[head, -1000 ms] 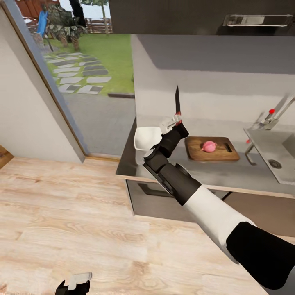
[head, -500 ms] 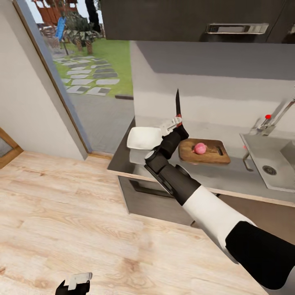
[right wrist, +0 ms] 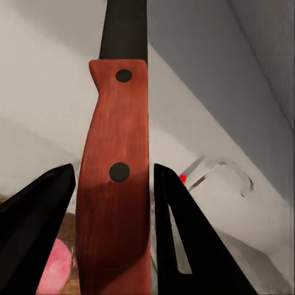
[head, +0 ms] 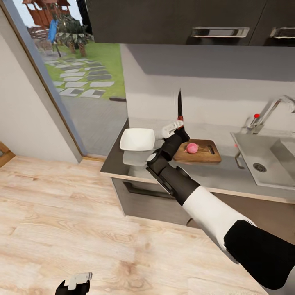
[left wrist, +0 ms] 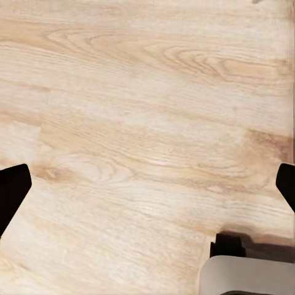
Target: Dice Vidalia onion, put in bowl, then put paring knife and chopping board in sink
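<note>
My right gripper [head: 176, 125] is shut on the red handle of the paring knife [head: 179, 105], whose dark blade points straight up above the countertop [head: 213, 177]. In the right wrist view the handle [right wrist: 115, 184] sits between both black fingers [right wrist: 38, 221]. The pink Vidalia onion [head: 191, 148] rests whole on the brown chopping board [head: 203, 156], just right of the gripper. Left of the arm, the white bowl [head: 137, 139] stands on the counter. Further right are the steel sink [head: 249, 152] and its tap [head: 267, 112]. My left gripper [head: 74, 284] hangs low over the wooden floor, open [left wrist: 147, 187].
Dark wall cabinets [head: 172, 20] hang above the counter. Below the worktop is a drawer with a dark bar handle [head: 143, 191]. A glass door [head: 78, 78] to the garden stands left of the counter end. Light wooden floor [head: 73, 221] spreads in front.
The camera has moved: counter, board, bowl and sink sit further left and lower in view, and more of the tap and cabinets shows. The right gripper still holds the knife upright.
</note>
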Robot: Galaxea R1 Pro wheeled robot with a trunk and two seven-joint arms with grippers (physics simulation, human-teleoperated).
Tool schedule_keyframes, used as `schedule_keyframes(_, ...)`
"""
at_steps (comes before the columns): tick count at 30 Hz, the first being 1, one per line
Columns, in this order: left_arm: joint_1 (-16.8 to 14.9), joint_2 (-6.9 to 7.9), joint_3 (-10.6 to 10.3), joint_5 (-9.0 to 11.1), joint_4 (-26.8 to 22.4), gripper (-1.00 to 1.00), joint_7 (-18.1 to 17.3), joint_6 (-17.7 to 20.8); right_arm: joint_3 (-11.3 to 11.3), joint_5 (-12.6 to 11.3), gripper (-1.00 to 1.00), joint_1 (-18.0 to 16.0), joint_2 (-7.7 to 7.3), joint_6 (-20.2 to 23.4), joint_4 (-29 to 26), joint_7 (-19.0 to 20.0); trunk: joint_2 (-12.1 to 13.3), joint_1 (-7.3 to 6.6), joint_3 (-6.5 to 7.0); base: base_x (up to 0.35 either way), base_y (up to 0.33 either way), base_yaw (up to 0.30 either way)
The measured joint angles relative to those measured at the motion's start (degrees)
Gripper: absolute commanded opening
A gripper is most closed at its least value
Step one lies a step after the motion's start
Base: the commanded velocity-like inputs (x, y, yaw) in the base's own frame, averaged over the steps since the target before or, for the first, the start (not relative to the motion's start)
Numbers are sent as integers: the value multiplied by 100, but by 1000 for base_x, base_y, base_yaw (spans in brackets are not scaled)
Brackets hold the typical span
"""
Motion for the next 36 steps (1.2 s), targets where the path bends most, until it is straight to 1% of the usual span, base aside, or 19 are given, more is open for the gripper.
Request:
schedule_keyframes(6, 0, -8, 0, -6, 0, 100, -23, 1, 3, 9, -100, 0, 0, -13, 3, -402, 0, 0, 40, 0, 0, -196)
schedule_keyframes(13, 0, -17, 0, -6, 0, 100, -26, -1, 8, -16, -100, 0, 0, -29, 46, -447, 0, 0, 91, 0, 0, -185)
schedule_keyframes(16, 0, -84, -1, -8, -1, 100, -25, -2, 16, -19, -100, 0, 0, -19, 208, -459, 0, 0, 114, 0, 0, -155)
schedule_keyframes(20, 1, -115, 0, -7, -1, 100, -48, -1, 34, -13, -100, -1, 0, 4, 356, -597, 0, 0, 142, 0, 0, -106)
schedule_keyframes(23, 1, -146, -2, -8, -2, 100, -179, 0, 44, -16, -100, -1, 1, 11, 389, -755, 0, 0, 149, 0, 0, -27)
schedule_keyframes(26, 1, -155, -1, -7, -2, 100, -263, 0, 50, -16, -100, -1, 1, 8, 397, -810, 0, 0, 151, 0, 0, -8)
schedule_keyframes(28, 1, -156, 0, -7, -2, 100, -287, 3, 52, -16, -100, -1, 1, -6, 399, -834, 0, 0, 152, 0, 0, -2)
schedule_keyframes(30, 1, -156, 0, -7, -7, 100, -293, 6, 49, -29, -100, -1, 1, -24, 405, -845, -78, 44, 116, 0, 0, -1)
schedule_keyframes(32, 1, -149, 0, -6, -4, 100, -301, 16, 46, -23, -100, 148, 1, -243, 444, -844, -158, 88, 80, 0, 0, 0)
schedule_keyframes(36, 1, -109, 1, -5, -2, 100, -311, 104, 55, 4, -100, 280, 1, -526, 470, -939, -320, 176, 8, 0, 0, 0)
